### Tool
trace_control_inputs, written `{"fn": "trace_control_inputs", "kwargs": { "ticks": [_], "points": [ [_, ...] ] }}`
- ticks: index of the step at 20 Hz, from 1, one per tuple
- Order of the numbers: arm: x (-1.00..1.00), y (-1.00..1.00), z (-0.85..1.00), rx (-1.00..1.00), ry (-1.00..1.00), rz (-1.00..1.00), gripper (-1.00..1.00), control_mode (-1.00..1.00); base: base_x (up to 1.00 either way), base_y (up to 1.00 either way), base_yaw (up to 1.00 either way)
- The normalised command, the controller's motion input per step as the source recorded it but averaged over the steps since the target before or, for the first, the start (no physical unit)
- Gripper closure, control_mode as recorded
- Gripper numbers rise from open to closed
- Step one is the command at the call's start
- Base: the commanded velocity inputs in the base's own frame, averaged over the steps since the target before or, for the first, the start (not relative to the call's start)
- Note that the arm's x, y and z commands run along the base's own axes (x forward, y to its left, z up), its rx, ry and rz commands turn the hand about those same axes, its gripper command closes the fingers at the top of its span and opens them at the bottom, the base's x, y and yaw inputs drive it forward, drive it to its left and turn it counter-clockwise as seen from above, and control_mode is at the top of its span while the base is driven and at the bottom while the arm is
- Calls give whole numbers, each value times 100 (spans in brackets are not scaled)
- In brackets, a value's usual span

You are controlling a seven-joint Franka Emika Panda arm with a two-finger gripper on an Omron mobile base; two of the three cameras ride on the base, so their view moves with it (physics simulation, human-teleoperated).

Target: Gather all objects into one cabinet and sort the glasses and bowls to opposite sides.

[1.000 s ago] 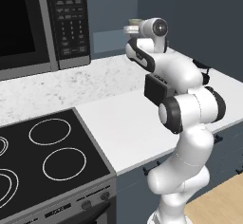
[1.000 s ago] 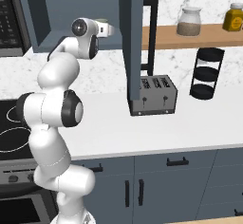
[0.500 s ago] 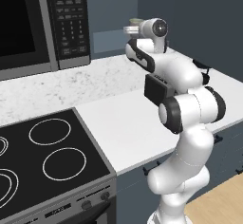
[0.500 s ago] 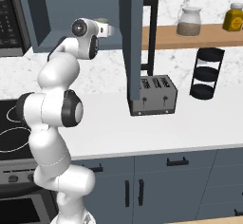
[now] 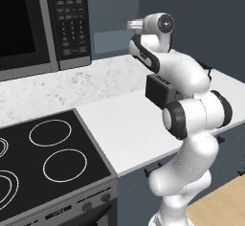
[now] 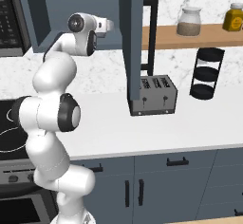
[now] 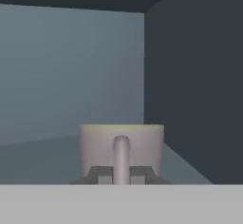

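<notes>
A small pale grey-taupe mug (image 7: 99, 144) stands upright on the shelf of the slate-blue cabinet (image 7: 71, 66), close to its right inner wall, with its handle turned toward the camera. My gripper (image 7: 121, 173) is shut on that handle, one dark fingertip (image 7: 100, 173) pressed on each side. From the base cameras the hand (image 5: 136, 25) reaches into the cabinet (image 6: 71, 0) above the counter. The cabinet's door (image 6: 130, 42) stands open with its tall black bar handle (image 6: 152, 33). The bowl and the other two mugs are out of view.
A microwave (image 5: 43, 24) hangs left of the cabinet above a black stove (image 5: 43, 158). On the white counter (image 6: 190, 123) stand a toaster (image 6: 154, 95) and a black tiered rack (image 6: 206, 73). A wooden shelf (image 6: 190, 35) carries two jars.
</notes>
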Motion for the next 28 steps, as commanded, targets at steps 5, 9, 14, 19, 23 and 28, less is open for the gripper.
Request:
{"fn": "trace_control_inputs", "kwargs": {
  "ticks": [5, 9, 14, 19, 23, 28],
  "points": [
    [-54, 0, 42, 0, 0, 0, 100, -100, 0, 0, 0],
    [-79, 0, 5, 0, -17, 0, 100, -100, 0, 0, 0],
    [-100, 21, -3, 0, -43, 0, 100, -100, 0, 0, 0],
    [-100, 3, 3, 1, -33, 0, 100, -100, 0, 0, 0],
    [-100, 0, 60, 7, -3, 0, 100, -100, 0, 0, 0],
    [-100, 2, 61, 5, 0, 0, 100, -100, 0, 0, 0]
  ]
}}
